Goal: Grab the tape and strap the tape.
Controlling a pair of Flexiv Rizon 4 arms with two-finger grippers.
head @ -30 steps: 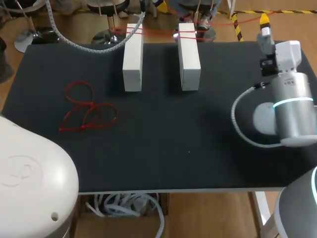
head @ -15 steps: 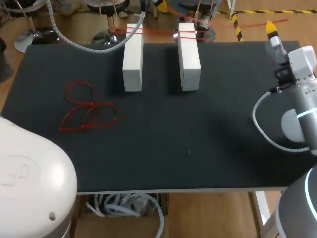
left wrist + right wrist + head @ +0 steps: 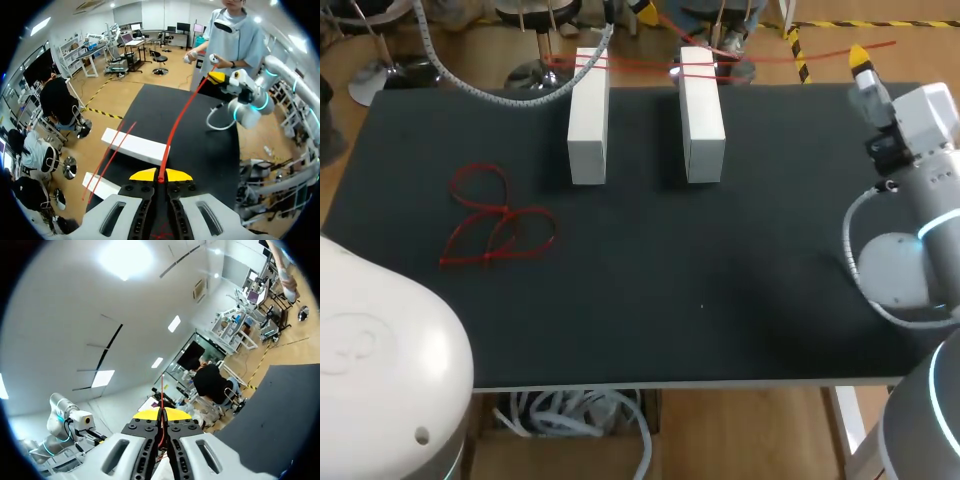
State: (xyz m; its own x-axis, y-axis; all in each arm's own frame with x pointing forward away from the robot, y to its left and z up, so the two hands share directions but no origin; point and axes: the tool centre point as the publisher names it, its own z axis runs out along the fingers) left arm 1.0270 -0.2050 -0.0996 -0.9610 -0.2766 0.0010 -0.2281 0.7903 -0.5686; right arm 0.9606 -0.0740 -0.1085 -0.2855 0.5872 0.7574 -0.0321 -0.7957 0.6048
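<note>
Two red straps lie across the far ends of two white blocks point(image 3: 589, 115) point(image 3: 701, 110) and another runs to the right. My right gripper point(image 3: 860, 55) is shut on it above the table's far right corner, fingers pointing up and away. In the right wrist view the strap point(image 3: 161, 390) rises thin from between the shut yellow tips point(image 3: 161, 413). My left gripper point(image 3: 161, 176) is shut on the strap point(image 3: 182, 120), which stretches taut over the nearer block point(image 3: 135, 146) toward the right gripper point(image 3: 216, 77). In the head view the left gripper is barely visible at the far edge.
Several loose red strap loops point(image 3: 495, 230) lie on the black table point(image 3: 700, 300) at the left. A grey ribbed cable point(image 3: 500, 95) curves over the far left corner. My right arm's body point(image 3: 910, 260) hangs over the right edge.
The right arm has swung right and slightly toward the near side, carrying its end of the strap away from the blocks. The blocks and loose loops have stayed put.
</note>
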